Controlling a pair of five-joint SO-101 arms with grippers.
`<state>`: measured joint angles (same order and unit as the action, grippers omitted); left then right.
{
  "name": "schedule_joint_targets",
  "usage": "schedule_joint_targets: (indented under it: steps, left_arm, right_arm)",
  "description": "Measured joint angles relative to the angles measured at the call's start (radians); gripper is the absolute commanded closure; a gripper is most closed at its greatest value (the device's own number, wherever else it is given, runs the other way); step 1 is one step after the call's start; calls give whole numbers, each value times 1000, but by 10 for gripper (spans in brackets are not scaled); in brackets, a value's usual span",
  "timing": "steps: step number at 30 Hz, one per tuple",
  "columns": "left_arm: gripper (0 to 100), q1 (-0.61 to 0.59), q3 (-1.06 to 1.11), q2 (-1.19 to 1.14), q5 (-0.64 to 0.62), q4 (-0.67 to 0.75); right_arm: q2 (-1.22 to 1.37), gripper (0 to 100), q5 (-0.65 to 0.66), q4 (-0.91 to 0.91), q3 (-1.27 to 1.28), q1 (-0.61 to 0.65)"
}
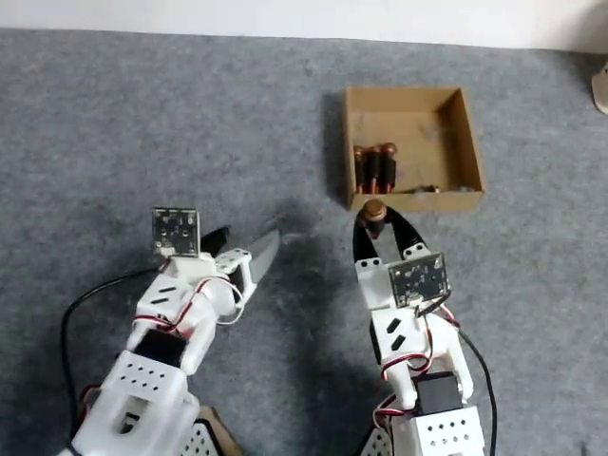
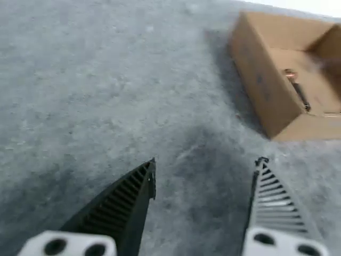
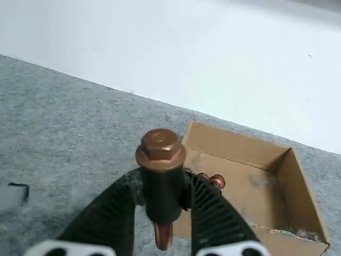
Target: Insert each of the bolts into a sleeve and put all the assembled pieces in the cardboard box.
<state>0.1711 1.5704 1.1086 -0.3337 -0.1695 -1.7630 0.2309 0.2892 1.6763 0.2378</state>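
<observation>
My right gripper (image 1: 376,224) is shut on an assembled piece (image 3: 161,184), a copper bolt standing upright in a dark sleeve, just in front of the near wall of the cardboard box (image 1: 458,109). Its hex head (image 1: 375,210) shows from above between the black fingers. In the box lie other assembled pieces (image 1: 374,167) against its left side, also seen as copper heads (image 3: 210,180) past the held one. My left gripper (image 1: 249,249) stands open over bare carpet, left of the box (image 2: 264,80), with nothing between its fingers (image 2: 125,205).
Grey carpet (image 1: 142,123) covers the table. A white wall (image 3: 186,48) rises behind the box. A pale object (image 1: 600,87) sits at the far right edge. A black cable (image 1: 81,309) loops beside the left arm.
</observation>
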Motion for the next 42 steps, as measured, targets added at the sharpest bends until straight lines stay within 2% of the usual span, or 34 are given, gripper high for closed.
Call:
schedule_joint_targets:
  steps: [11,19,26,30,42]
  left_arm:
    - [726,-15,26,0,0,0]
    - [726,-15,26,0,0,0]
    - [726,-15,41,0,28,0]
    - [726,-15,40,0,75,0]
    - [726,-15,40,0,81,0]
  right_arm:
    - [17,993,6,23,0,0]
    - [319,993,-57,8,-63,-94]
    - [764,993,-141,6,-402,-147]
    - [1017,993,-149,6,-638,-144]
    - [1732,993,-149,0,-1224,-184]
